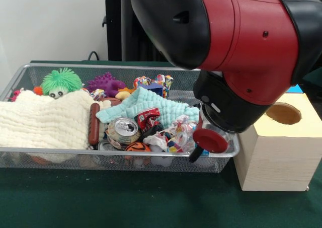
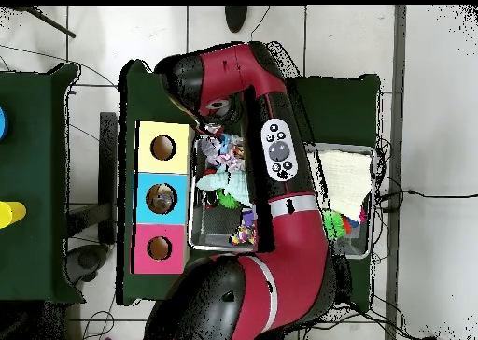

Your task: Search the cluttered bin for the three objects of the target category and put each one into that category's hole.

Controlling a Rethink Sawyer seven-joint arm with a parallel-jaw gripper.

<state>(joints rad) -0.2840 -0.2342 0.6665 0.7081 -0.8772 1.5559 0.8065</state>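
We see the arm's wrist (image 1: pixel 216 122) hanging over the wire bin's (image 1: pixel 30 72) corner nearest the wooden box (image 1: pixel 274 152). We cannot tell the gripper's grip. The crushed can (image 1: pixel 123 130) lies mid-bin, just beside the wrist, away from the box.

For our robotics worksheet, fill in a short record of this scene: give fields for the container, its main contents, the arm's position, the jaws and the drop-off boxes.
container: wire mesh bin on a green table
contents: cream cloth, mint cloth, crushed drink can, toy hot dog, green spiky ball, purple spiky toy, wrappers
arm: Sawyer arm bent low over the bin's end beside the wooden box
jaws: state cannot be told
drop-off: yellow box, blue box, pink box, each with one round hole
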